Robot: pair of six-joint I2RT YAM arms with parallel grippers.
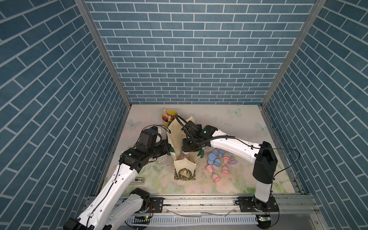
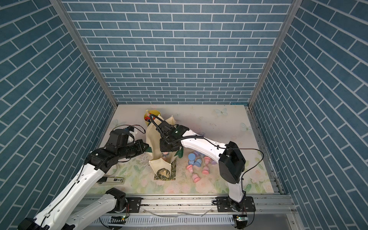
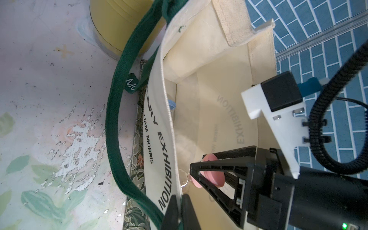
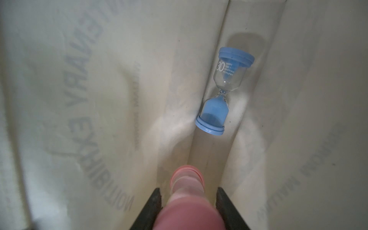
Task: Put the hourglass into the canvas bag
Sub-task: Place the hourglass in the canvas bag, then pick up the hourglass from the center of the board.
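At the left side of the floral counter (image 1: 229,189) lies a small white flat device (image 1: 137,180), just beside the left arm. Behind it, near the back wall, stands a yellow cup (image 1: 169,117) filled with markers, close to the far corner of the canvas bag (image 1: 184,165).

The bag stands upright in the middle with its mouth open. The left end effector (image 3: 180,199) is pressed together on the rim of the bag's left wall. In the left wrist view the printed canvas sits between the two black fingers, and a dark green handle strap (image 3: 115,111) hangs loose outside that wall.

The right end effector (image 4: 188,196) reaches down into the mouth of the bag and is clamped on the pink hourglass (image 4: 187,191). The hourglass is therefore inside the bag, between the canvas walls, with one pink cap pointing down – whether that cap touches the bottom I cannot tell, the picture is blurred there. Deeper in the bag a blue hourglass (image 4: 223,93) lies on its side in the bottom fold, apart from the pink one.

To the right of the bag, a loose heap of hourglasses (image 1: 219,161) – pink, blue and purple – rests on the counter, partly under the white right arm.
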